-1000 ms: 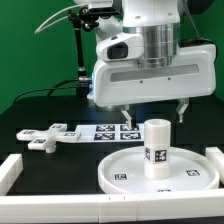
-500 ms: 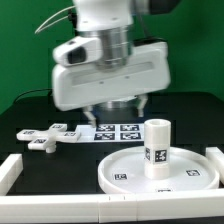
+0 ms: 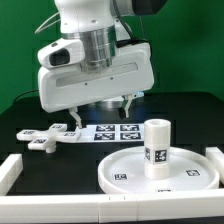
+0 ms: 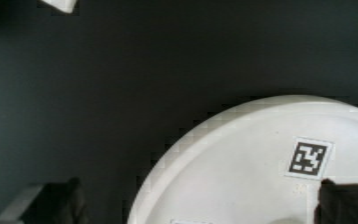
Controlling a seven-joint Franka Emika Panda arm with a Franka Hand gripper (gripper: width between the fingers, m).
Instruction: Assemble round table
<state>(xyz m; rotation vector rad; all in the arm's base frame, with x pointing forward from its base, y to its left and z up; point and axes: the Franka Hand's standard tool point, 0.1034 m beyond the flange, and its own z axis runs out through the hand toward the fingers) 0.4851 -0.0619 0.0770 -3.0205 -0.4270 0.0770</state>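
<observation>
overhead, the gripper (image 3: 101,112) hangs with its dark fingers (image 4: 51,203) spread wide, holding nothing. on the matte black table (image 3: 185,125) lies the smooth white rimmed round disc (image 3: 120,168), with the short thick cylinder leg (image 3: 156,147) upright on it. the flat cross-shaped base (image 3: 46,136) lies apart, toward the exterior view's left.

Gripper (image 3: 102,118) now sits further toward the exterior view's left than a second ago, no longer above the leg (image 3: 156,147). Its fingers hang over the bare table and the disc's edge, one near the cross-shaped base (image 3: 45,136).
</observation>
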